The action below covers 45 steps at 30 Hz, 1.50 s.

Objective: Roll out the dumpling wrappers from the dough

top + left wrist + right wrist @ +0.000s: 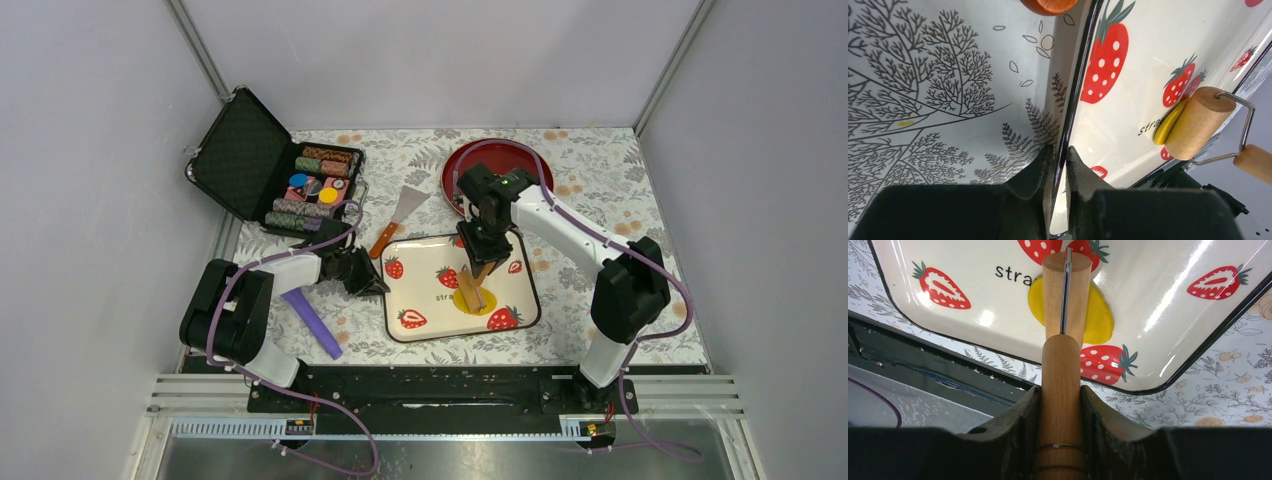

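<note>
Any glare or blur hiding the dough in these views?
Right wrist: glare streaks on the tray, dough clear of them. Left wrist: no glare on it, but the roller covers most. Top: even light, dough small, partly under roller.

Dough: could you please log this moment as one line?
left gripper shut on tray rim | right gripper shut on roller handle | roller on dough

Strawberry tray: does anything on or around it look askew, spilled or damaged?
Nothing spilled or damaged. The tray sits slightly skewed on the tablecloth, and a small yellow fleck marks the cloth left of it.
</note>
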Motion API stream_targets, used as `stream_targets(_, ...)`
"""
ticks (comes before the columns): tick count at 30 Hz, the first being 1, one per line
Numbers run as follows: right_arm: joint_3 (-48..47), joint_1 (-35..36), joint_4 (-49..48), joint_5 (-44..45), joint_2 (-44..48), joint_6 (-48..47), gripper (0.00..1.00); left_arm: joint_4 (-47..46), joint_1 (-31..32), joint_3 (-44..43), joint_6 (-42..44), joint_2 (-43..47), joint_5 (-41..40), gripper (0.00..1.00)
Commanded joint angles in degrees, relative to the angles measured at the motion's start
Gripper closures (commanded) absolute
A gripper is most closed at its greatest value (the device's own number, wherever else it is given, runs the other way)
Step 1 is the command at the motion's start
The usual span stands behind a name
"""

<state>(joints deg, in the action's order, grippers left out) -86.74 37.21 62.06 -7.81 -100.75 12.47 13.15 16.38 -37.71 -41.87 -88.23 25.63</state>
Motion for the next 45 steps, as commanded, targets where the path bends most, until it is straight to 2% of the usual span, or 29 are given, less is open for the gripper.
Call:
stream_targets(1,5.35,0.55,-0.76,-0.49,-3.66,0.1,1.0,4.69,-1.39,2.95,1.79,-2.72,-11.13,1.0)
stream_targets(9,8.07,0.78,0.01,1.68,-6.66,-0.41,1.0,4.72,-1.35,3.0,1.79,-2.7,-11.16,1.0)
stream_targets(18,6.66,2.04,-1.09,1.17,-8.26,0.04,1.0,4.77,-1.4,2.9,1.79,-2.72,-11.13,1.0)
stream_targets(24,3.26,1.99,-0.54,3.79,-2.56,0.82,1.0,4.8,-1.38,2.86,1.81,-2.74,-11.13,1.0)
stream_targets(32,-6.12,1.06,0.37,5.81,6.54,1.81,1.0,4.78,-1.4,2.89,1.88,-2.83,-11.13,1.0)
stream_targets(38,-10.1,1.19,3.52,5.88,6.2,0.85,1.0,4.79,-1.36,2.9,1.8,-2.82,-11.18,1.0)
stream_targets(45,-7.2,1.39,3.71,0.88,3.77,1.44,1.0,4.78,-1.35,2.88,1.87,-2.83,-11.18,1.0)
